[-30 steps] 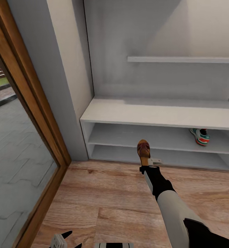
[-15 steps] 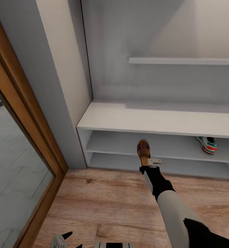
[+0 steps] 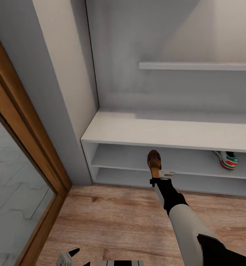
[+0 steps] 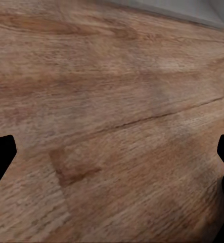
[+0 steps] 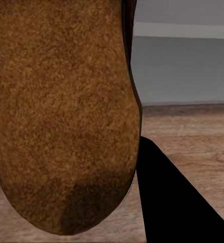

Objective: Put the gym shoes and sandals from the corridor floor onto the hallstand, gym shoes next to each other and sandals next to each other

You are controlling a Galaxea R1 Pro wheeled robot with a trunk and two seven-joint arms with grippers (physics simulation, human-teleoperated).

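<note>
My right gripper (image 3: 157,173) is shut on a brown sandal (image 3: 154,159), held toe-up in front of the hallstand's (image 3: 167,131) open shoe shelves, left of their middle. Up close, the sandal's brown sole (image 5: 61,111) hides most of the gripper, with one black finger (image 5: 177,197) beside it. One white gym shoe (image 3: 226,159) with green stripes and red accents lies on the upper open shelf at the far right. My left gripper (image 3: 74,256) hangs low over the corridor floor (image 3: 111,221), open and empty (image 4: 112,162).
A grey wall corner (image 3: 69,111) stands left of the hallstand, and beyond it a wood-framed glass door (image 3: 30,147). A narrow upper shelf (image 3: 196,65) hangs on the wall above the bench top.
The whole picture has shifted: the hallstand slides down, the gym shoe right and down, and the glass door partly leaves at the left, so the camera moved. The right arm still holds the sandal.
</note>
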